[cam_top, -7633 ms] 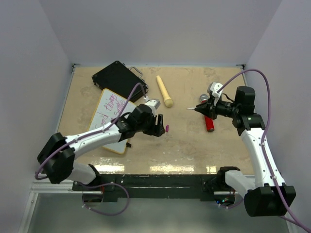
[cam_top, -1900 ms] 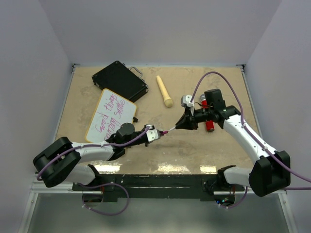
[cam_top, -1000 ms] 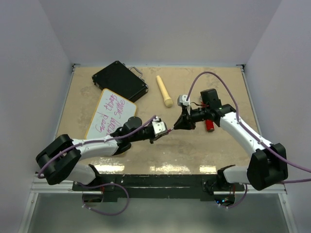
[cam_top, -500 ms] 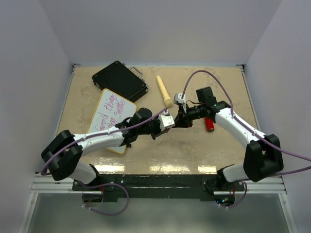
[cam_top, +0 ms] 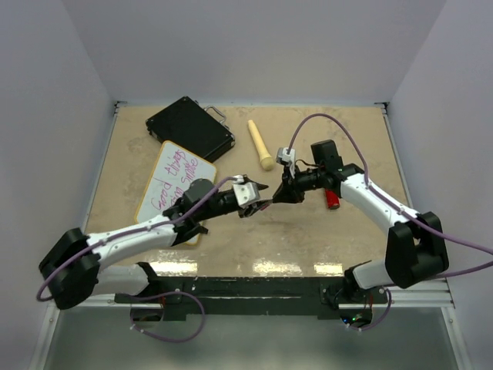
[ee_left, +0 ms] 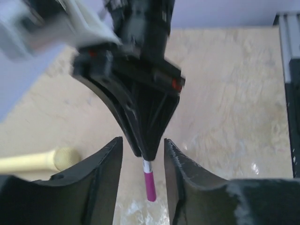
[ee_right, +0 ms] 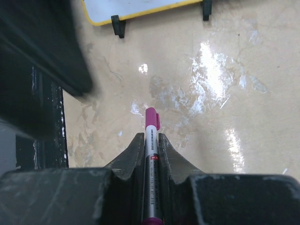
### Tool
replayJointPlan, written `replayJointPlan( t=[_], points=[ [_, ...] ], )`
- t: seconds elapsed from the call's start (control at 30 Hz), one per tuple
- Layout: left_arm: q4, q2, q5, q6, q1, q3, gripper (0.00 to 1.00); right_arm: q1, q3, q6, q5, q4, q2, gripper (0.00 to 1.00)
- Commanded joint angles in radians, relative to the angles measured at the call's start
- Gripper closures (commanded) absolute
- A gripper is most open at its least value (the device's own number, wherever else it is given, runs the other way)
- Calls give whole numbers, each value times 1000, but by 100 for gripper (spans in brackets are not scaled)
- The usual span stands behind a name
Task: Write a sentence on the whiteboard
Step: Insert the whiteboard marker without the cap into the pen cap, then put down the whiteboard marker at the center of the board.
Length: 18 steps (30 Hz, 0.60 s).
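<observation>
Writing looks finished: the sentence (cam_top: 176, 181), two lines of magenta handwriting, covers the small white yellow-framed whiteboard (cam_top: 200, 171). The board lies flat at the left of the beige marbled desk (cam_top: 308, 231), just beside a black rectangular case (cam_top: 189, 127); its long axis runs near-to-far, with the far end leaning right. The magenta-capped grey marker (ee_right: 151, 119) is clamped in the right hand (ee_right: 151, 136), cap pointing left toward the left hand (ee_left: 143, 140), whose fingers stand apart on either side of the cap; what seems left is setting the marker down.
</observation>
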Motion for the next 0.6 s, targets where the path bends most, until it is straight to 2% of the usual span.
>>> replayJointPlan(
  t=[0.0, 0.07, 0.17, 0.23, 0.27, 0.33, 0.5, 0.53, 0.57],
  points=[
    [223, -204, -19, -64, 8, -105, 48, -19, -14, 75, 20, 76, 24, 100],
    [114, -276, -53, -76, 11, -109, 43, -28, -7, 82, 19, 74, 54, 100],
    [-9, -356, -119, -119, 15, -99, 25, -32, 4, 87, 32, 73, 100, 93],
    [-70, -411, -197, -182, 19, -100, 19, -37, 15, 90, 48, 71, 123, 91],
    [-89, -426, -222, -205, 23, -99, 13, -39, 19, 90, 55, 70, 133, 88],
    [-156, -456, -277, -289, 34, -86, 9, -43, 32, 82, 74, 60, 157, 85],
    [-314, -442, -311, -409, 80, 1, 8, -60, 55, 52, 91, 24, 197, 76],
    [-351, -440, -305, -428, 86, 12, 8, -65, 61, 46, 94, 19, 196, 68],
    [-365, -437, -302, -432, 91, 21, 8, -69, 62, 43, 106, 16, 191, 48]
  ],
)
